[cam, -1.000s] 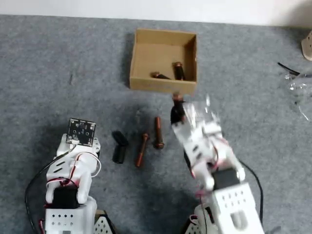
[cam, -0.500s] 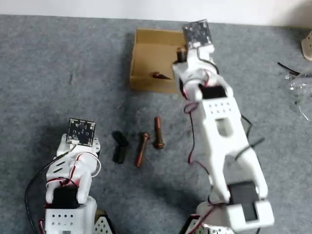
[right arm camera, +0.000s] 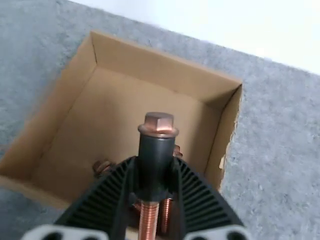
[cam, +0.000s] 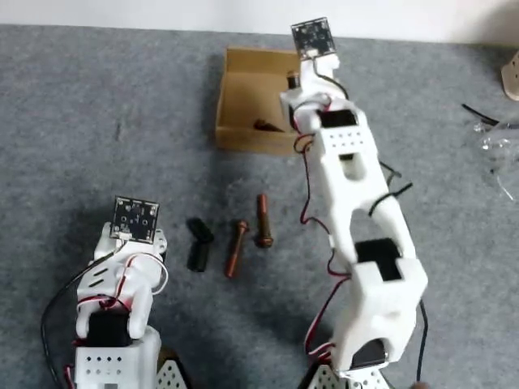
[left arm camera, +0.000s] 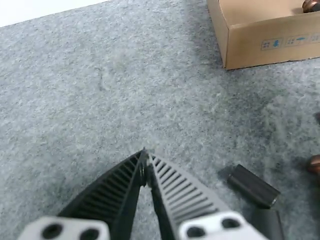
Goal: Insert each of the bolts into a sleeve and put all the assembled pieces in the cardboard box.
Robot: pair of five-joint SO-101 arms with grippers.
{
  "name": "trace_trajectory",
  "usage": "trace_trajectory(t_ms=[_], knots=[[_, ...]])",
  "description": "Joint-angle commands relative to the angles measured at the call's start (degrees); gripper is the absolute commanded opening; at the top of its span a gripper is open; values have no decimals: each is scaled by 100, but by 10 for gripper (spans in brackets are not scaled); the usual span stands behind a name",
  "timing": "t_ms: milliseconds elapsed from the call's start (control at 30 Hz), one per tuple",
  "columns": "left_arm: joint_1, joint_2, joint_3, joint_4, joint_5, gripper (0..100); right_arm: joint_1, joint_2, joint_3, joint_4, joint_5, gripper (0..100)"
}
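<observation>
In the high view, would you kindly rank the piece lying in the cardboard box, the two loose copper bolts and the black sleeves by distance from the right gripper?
1. Copper-and-black piece, in the brown cardboard box under the right gripper.
2. Straighter copper bolt, mid-carpet.
3. Tilted copper bolt, beside it.
4. Black sleeves, nearest the left arm.

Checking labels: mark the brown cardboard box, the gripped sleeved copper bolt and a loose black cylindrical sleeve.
brown cardboard box (right arm camera: 56,110), right wrist view, inner side wall.
sleeved copper bolt (right arm camera: 156,150), right wrist view, black sleeve body.
loose black cylindrical sleeve (left arm camera: 253,186), left wrist view, its side.
</observation>
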Motion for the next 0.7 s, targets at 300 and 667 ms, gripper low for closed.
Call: trace_trajectory(t_ms=[300, 667], knots=[[-40, -57, -110, -123, -26, 7, 92, 1138, -1868, 804, -105, 9], [-40, -57, -119, -123, -26, 7, 92, 1411, -2246, 1455, -105, 152]])
